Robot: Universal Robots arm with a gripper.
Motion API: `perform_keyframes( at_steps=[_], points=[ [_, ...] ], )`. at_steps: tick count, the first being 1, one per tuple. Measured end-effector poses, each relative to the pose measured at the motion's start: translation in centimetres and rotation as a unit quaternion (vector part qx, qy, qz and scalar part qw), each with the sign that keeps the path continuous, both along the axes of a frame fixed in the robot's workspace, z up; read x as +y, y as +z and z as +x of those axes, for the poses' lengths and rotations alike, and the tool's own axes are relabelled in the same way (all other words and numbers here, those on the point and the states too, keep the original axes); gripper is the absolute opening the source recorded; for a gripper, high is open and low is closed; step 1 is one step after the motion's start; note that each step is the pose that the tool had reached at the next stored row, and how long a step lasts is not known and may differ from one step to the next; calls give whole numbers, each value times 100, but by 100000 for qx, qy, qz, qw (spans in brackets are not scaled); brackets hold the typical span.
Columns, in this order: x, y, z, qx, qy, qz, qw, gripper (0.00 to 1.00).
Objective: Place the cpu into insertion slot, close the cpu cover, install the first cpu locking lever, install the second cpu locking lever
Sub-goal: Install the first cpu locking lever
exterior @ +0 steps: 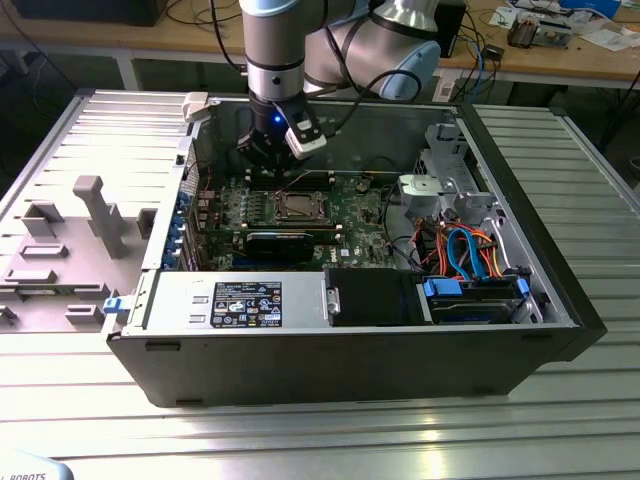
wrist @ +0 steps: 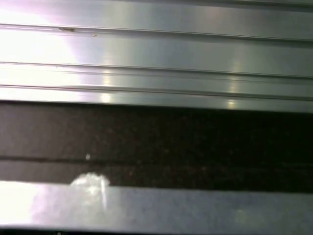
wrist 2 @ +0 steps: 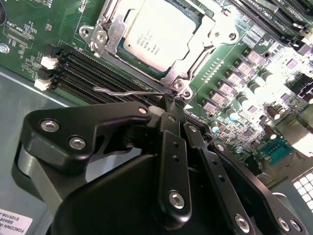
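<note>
The cpu (wrist 2: 156, 32) lies flat in the insertion slot (wrist 2: 141, 62) on the green motherboard, its silver-grey top facing up. Over its edges sits the silvery cpu cover (wrist 2: 105, 34), lowered. A thin wire locking lever (wrist 2: 117, 91) runs along the socket's side, slightly raised, towards my gripper (wrist 2: 172, 102). The black fingertips (wrist 2: 182, 105) stand together at the socket's corner, right at the lever's hinge end. In the exterior view my gripper (exterior: 268, 168) hangs inside the open computer case, just behind the cpu (exterior: 297, 206).
Black memory slots (wrist 2: 83, 68) lie beside the socket. A power supply (exterior: 230, 300) fills the case front, and a drive cage with blue and orange cables (exterior: 470, 250) stands at the exterior view's right. A grey plastic fixture (exterior: 90, 220) rests outside the case wall (exterior: 190, 170).
</note>
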State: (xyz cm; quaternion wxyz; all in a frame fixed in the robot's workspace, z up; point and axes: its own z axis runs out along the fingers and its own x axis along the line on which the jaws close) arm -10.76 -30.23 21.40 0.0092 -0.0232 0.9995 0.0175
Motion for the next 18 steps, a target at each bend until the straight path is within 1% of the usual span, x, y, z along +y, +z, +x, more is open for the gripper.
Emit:
perform_keyframes(
  at_steps=[2,8,18],
  points=[
    [0,-6,13,6,2,-1,100000,11],
    [0,-24,98,1,1,2,100000,11],
    [0,-50,144,4,2,-3,100000,11]
  ],
)
